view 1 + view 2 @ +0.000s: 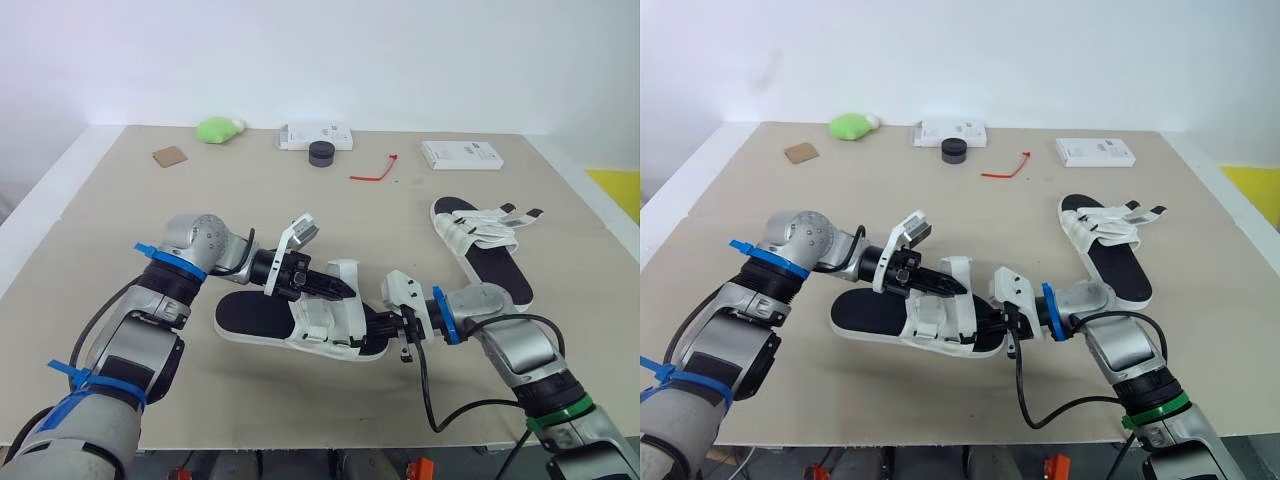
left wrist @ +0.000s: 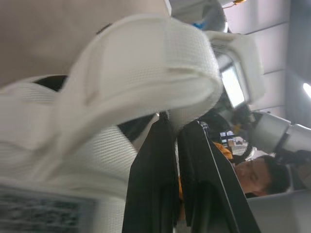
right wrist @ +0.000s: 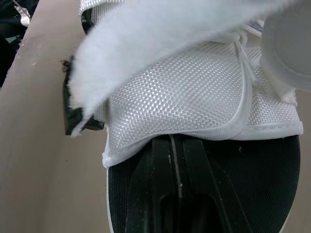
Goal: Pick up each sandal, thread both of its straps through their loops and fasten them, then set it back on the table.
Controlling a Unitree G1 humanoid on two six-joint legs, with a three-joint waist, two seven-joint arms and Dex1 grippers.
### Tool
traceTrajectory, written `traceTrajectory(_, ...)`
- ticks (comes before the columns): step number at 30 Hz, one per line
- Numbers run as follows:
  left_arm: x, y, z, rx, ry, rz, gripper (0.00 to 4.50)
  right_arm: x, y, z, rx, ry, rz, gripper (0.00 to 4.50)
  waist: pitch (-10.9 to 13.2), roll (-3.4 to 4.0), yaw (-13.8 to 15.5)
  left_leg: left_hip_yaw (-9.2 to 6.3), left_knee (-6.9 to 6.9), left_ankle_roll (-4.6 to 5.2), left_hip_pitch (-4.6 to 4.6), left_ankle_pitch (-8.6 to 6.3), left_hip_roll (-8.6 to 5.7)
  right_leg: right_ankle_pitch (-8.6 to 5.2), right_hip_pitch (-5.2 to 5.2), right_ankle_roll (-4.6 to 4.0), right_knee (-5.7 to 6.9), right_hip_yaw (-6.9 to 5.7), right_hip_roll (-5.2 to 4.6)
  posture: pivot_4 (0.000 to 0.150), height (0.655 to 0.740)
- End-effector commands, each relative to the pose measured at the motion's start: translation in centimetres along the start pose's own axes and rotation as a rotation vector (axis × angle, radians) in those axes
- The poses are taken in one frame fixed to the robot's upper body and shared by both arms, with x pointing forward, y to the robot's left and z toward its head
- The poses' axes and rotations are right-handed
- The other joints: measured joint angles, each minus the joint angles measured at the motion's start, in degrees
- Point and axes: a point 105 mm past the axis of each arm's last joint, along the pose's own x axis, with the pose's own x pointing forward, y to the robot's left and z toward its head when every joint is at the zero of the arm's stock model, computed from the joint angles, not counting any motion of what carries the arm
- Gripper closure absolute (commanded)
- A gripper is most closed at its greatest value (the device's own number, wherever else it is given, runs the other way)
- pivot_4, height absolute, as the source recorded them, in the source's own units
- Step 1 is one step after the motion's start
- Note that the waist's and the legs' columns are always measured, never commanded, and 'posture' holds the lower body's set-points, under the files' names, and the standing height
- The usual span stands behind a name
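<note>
While both closed jaws meet one sandal [image 1: 250,316], a second sandal [image 1: 494,266] lies apart.

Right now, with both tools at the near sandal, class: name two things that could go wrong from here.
1. The left tool pinches the white strap only at its fingertips, so the strap may slip free on a pull.
2. The right tool, shut, is tucked under the mesh of the near sandal, close to the left tool; the two could knock together, or a tug could shift the sandal.
</note>
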Motion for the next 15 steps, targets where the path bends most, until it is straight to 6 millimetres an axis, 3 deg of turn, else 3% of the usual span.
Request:
traceTrajectory(1, -0.5, -0.5, 0.9, 0.068, 0.013, -0.008, 4.31, 0.1, 0.3, -3.8, 0.132, 0.119, -0.033, 4.50, 0.01, 0.00, -0.02, 0.00, 0.00, 0.00, -0.01, 0.00, 0.00, -0.01, -0.01, -0.01, 0.00, 0.00, 0.00, 0.150, 0.7400)
traceTrajectory(9, -4.1, 0.9, -2.0, 0.198, 0.204, -0.010, 4.31, 0.1, 0.1, -3.6, 0.129, 0.118, -0.038, 4.50, 0.03, 0.02, -0.05, 0.05, -0.14, -0.01, -0.07, -0.01, 0.04, -0.05, -0.09, -0.09, 0.00, 0.02, 0.02, 0.150, 0.7400)
traceTrajectory(13, -5.1, 2.3, -0.2, 0.242, 0.149, 0.060, 4.31, 0.1, 0.2, -3.7, 0.130, 0.119, -0.036, 4.50, 0.04, 0.00, 0.06, 0.05, -0.10, 0.01, -0.12, 0.00, 0.05, -0.06, -0.19, -0.10, 0.00, 0.02, 0.00, 0.150, 0.7400)
traceTrajectory(15, -4.4, 1.6, 0.9, 0.222, 0.105, 0.026, 4.31, 0.1, 0.2, -3.7, 0.131, 0.119, -0.038, 4.50, 0.08, -0.07, 0.08, 0.00, -0.01, 0.03, -0.17, 0.01, 0.05, -0.05, -0.23, -0.09, 0.00, -0.05, 0.02, 0.150, 0.7400)
